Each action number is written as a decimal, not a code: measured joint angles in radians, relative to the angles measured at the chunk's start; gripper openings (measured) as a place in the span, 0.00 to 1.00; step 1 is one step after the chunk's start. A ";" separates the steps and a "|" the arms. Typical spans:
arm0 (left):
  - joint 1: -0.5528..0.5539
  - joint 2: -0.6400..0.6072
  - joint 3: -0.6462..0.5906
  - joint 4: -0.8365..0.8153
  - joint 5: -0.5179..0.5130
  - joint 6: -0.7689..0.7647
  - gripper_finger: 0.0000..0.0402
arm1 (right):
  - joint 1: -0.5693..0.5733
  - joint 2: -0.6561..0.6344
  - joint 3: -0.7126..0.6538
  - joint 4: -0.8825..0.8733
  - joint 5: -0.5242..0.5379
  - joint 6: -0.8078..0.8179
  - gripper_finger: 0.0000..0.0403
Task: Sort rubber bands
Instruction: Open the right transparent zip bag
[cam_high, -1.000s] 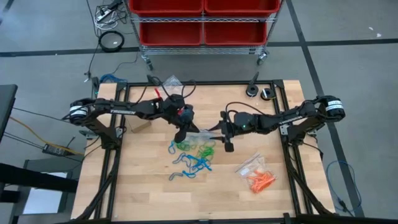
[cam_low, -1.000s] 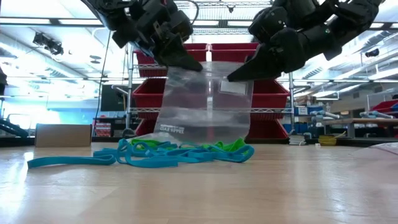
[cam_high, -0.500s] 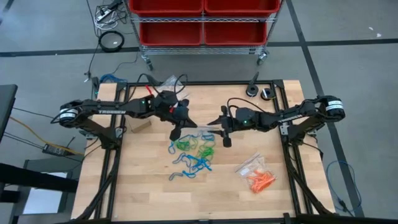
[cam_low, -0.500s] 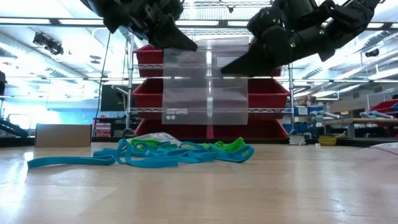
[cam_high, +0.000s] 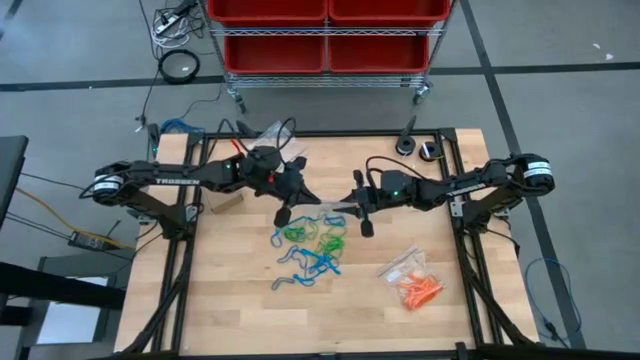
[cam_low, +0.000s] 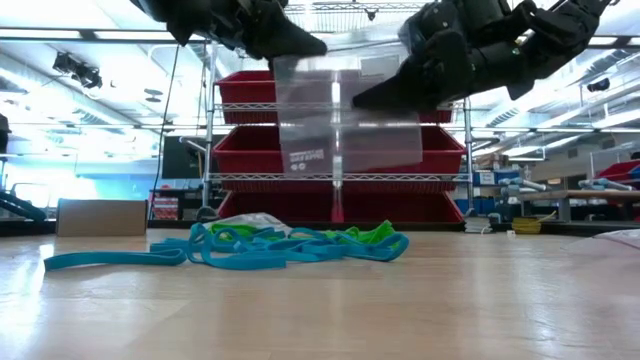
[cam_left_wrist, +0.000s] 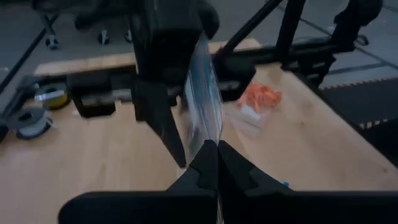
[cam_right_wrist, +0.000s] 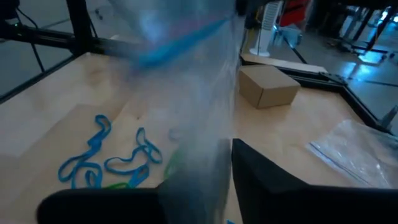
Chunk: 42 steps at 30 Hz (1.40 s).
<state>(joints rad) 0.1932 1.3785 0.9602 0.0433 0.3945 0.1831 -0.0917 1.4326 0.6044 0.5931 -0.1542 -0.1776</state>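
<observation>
Both arms are up over the middle of the table (cam_high: 230, 310), and stretched between them hangs a clear plastic bag (cam_low: 345, 120), lifted well clear of the wood and, as far as the low view shows, with nothing in it; the left gripper (cam_high: 283, 213) has its fingers pressed together on one top corner of the bag, and the right gripper (cam_high: 364, 226) is just closing on the opposite side, not yet pinching it, so the bag hangs as a flat sheet between the two. Directly beneath the bag lies the loose pile of blue and green rubber bands (cam_high: 312, 247), tangled together on the wood, a few blue loops trailing out from the pile toward the near edge. Well apart from the pile, toward the right arm's side, the orange rubber bands (cam_high: 418, 290) sit gathered inside a second bag (cam_high: 400, 265) lying flat. So by the look of it orange is dealt with, while blue and green are still mixed and unbagged, and that's most of the job left to do
</observation>
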 joint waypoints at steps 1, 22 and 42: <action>0.000 -0.004 0.000 -0.005 0.010 -0.002 0.00 | -0.002 0.000 0.000 0.003 -0.001 -0.002 0.10; 0.053 -0.135 -0.001 -0.251 0.018 0.028 0.35 | -0.011 0.000 0.000 0.143 -0.052 0.002 0.00; 0.158 -0.199 -0.284 0.080 0.068 -0.132 0.53 | -0.011 0.000 0.000 0.251 -0.074 0.004 0.00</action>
<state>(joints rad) 0.3509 1.1796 0.6765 0.1230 0.4623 0.0513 -0.1024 1.4322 0.6045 0.8444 -0.2283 -0.1739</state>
